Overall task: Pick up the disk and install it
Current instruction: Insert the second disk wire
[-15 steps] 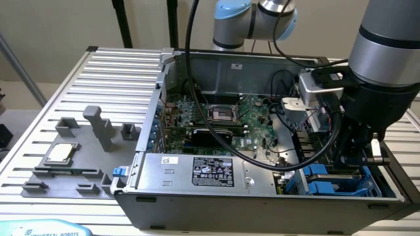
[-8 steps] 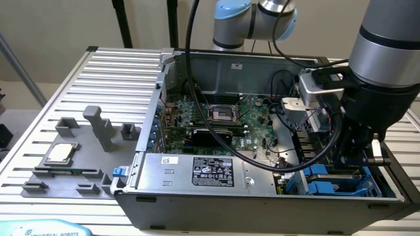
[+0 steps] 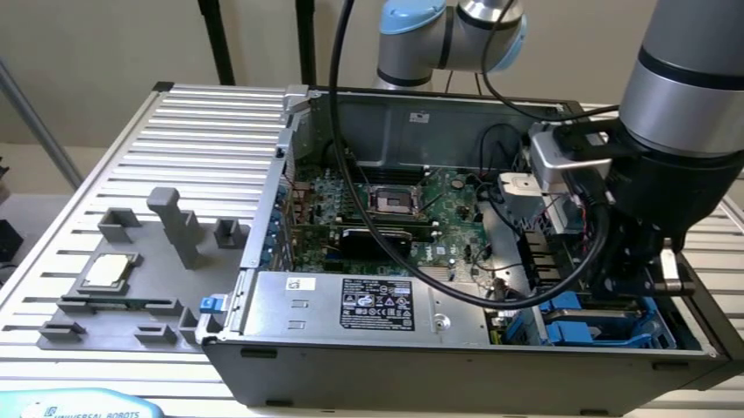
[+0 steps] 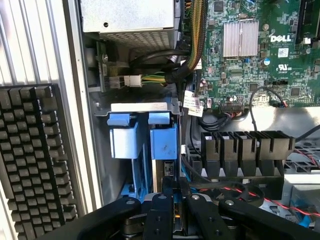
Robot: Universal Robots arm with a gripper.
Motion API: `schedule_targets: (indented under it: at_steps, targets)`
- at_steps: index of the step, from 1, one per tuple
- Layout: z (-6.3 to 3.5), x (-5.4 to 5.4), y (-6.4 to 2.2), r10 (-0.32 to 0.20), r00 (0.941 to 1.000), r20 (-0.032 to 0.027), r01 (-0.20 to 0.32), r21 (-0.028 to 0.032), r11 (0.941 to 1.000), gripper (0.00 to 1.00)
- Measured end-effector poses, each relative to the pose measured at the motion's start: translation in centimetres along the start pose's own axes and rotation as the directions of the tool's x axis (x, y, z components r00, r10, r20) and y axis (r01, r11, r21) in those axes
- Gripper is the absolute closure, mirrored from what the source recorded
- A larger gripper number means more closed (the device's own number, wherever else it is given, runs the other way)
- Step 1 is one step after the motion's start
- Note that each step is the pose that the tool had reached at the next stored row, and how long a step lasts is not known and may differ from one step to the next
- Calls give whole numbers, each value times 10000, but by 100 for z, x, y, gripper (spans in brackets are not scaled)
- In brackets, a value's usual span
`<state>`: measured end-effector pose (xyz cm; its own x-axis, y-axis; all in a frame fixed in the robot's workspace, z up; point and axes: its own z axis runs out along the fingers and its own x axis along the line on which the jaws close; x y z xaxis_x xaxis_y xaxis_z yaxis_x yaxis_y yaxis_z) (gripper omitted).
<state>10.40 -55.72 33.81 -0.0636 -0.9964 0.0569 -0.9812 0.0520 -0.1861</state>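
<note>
- Disk [image 4: 163, 142] is already down inside the open computer case [image 3: 348, 357], in the drive bay corner at the exterior view's near right, right beside a second blue carrier [image 4: 124, 140] in the neighbouring slot.
- Claw [image 4: 169, 197] is pressed nearly together and pinching the edge of the disk's blue frame, going by the wrist view. In the exterior view the arm [image 3: 686, 131] reaches straight down into that same corner.
- Progress, my read: pickup is done and the install is well underway. The grey parts tray [image 3: 128, 279] out on the worktop [image 3: 198, 131], on the exterior view's left, has a small silver chip [image 3: 107, 272] on it and no drive. Can't tell if the disk is fully seated, since the claw hasn't let go.
- Orientation: it's standing on edge, thin side facing the wrist camera, long axis running down into the bay. Blue tabs point up toward the open side of the case, with the power supply [image 3: 348, 300] just along the near wall.
</note>
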Motion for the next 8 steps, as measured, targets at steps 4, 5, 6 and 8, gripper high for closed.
schedule_targets:
  at_steps: [4, 5, 6, 8]
  targets:
    - [5, 11, -2, -126, 9999, 23, 126, 8, 9999, 84]
    - [7, 14, -1, -155, 9999, 30, 155, 9, 9999, 84]
    - [11, 18, -1, -180, 9998, 40, 180, 11, 9998, 84]
    - [23, 23, 2, -226, 9997, 63, 226, 13, 9997, 84]
